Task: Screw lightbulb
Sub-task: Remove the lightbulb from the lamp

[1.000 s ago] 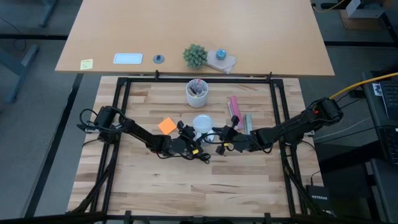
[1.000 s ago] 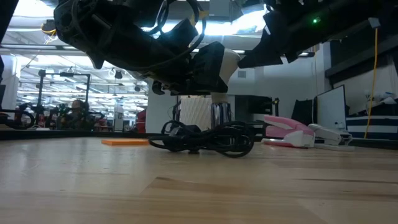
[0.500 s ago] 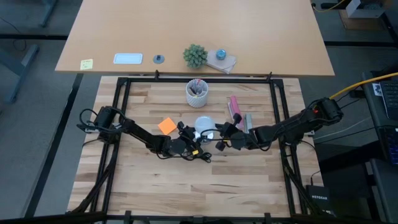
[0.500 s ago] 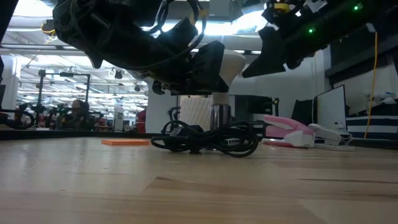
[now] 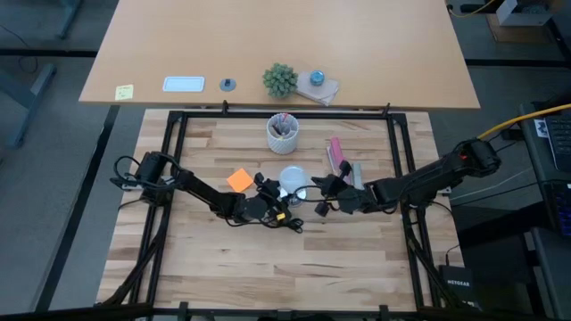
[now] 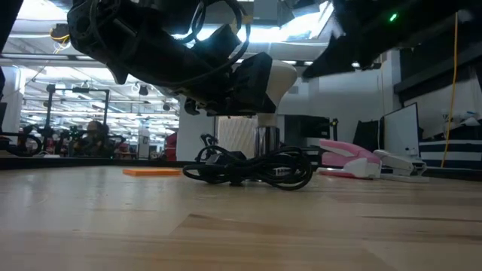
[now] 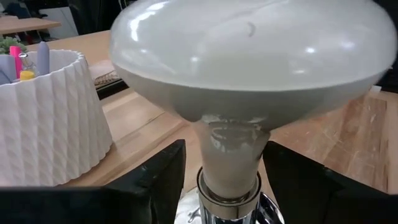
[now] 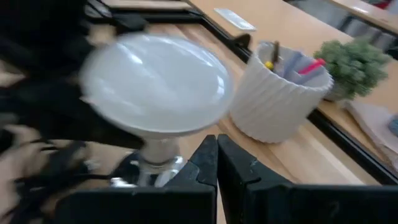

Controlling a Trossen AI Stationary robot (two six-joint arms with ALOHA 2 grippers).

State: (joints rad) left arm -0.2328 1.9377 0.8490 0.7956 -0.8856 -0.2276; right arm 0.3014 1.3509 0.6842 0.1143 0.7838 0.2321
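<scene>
The white lightbulb (image 7: 249,62) stands upright, wide end up, with its narrow base in a round silvery fitting (image 7: 230,202) near the table's middle (image 5: 291,177). My left gripper (image 5: 279,190) reaches in from the table's left, its two fingers on either side of the fitting. My right gripper (image 8: 216,155) is shut and holds nothing. It hangs just right of the bulb (image 5: 315,187), a little apart from it. A black cord (image 6: 248,169) lies coiled on the table in front of the fitting (image 6: 265,139) and hides its foot. My left gripper has the silvery fitting (image 7: 264,211) between its two fingers (image 7: 155,180), below the bulb's neck. The fingers come nearly level from the table's left side. The spot where they meet the fitting lies at the picture's bottom edge. The bulb stands upright above them.
A white ribbed cup of pens (image 5: 283,132) stands toward the far edge. A pink stapler (image 5: 336,153) and a grey one (image 5: 356,174) lie right of the bulb, and an orange note pad (image 5: 238,180) lies to its left. The near half of the table shows bare wood.
My right gripper, still shut, has drawn back a little from the bulb toward the table's right edge and has risen slightly. The bulb, the fitting and my left gripper have stayed where they were.
</scene>
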